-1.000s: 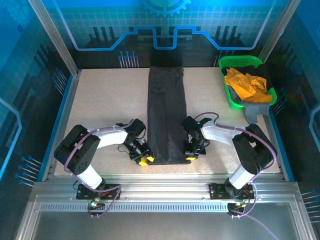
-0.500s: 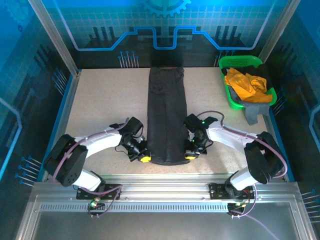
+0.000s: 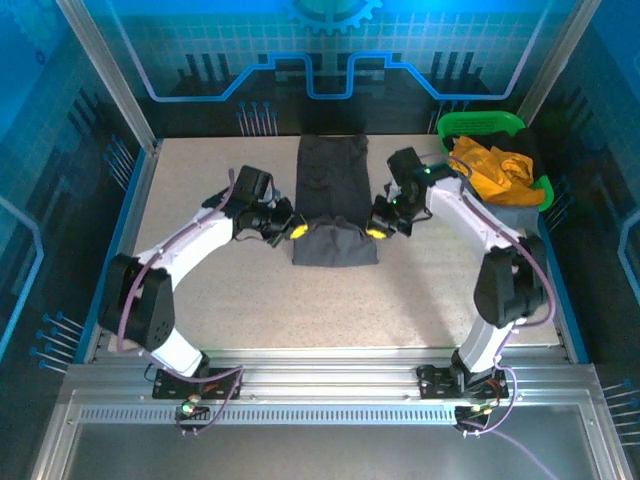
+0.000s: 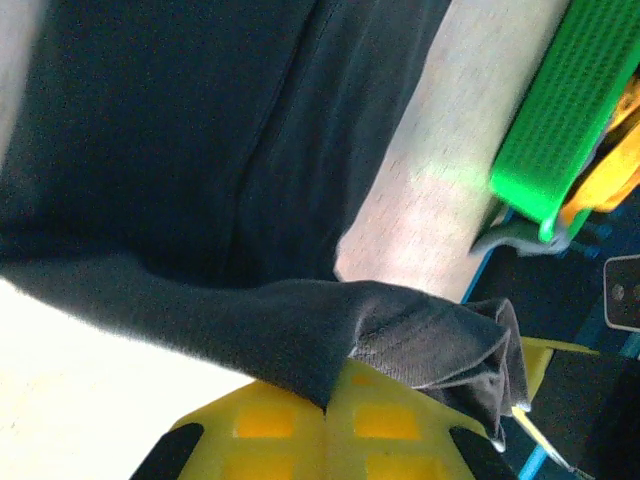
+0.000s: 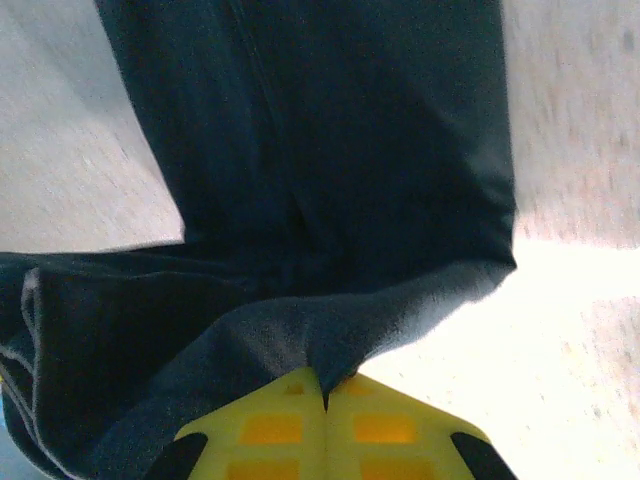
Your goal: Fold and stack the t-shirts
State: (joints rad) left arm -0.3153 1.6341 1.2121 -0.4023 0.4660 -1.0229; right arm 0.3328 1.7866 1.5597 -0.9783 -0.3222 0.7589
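— Black t-shirt [image 3: 333,175] lies mid-tabletop [image 3: 200,290] as a narrow strip, its long axis running from the near side to the far edge. Its near end is bunched and held up over the strip, one corner in each hand.

— Are both hands really clamped on it?

— Yes. The overhead view gives just yellow tips at the cloth's two sides, left hand [image 3: 297,230] and right hand [image 3: 375,232]. The wrist views settle it: the left hand's yellow fingers [image 4: 270,425] meet with a gathered, hemmed corner pinched between them, and the right hand's fingers [image 5: 390,425] are pressed together on a dark fold.

— What does the overhead view add?

— The whole layout. A green basket [image 3: 478,124] stands at the far right corner, holding an orange-yellow t-shirt [image 3: 488,170], with a grey t-shirt [image 3: 515,215] hanging over its near side. The left wrist view catches the basket's rim beyond the strip's right edge. The right wrist view has bare tabletop on both sides of the cloth.
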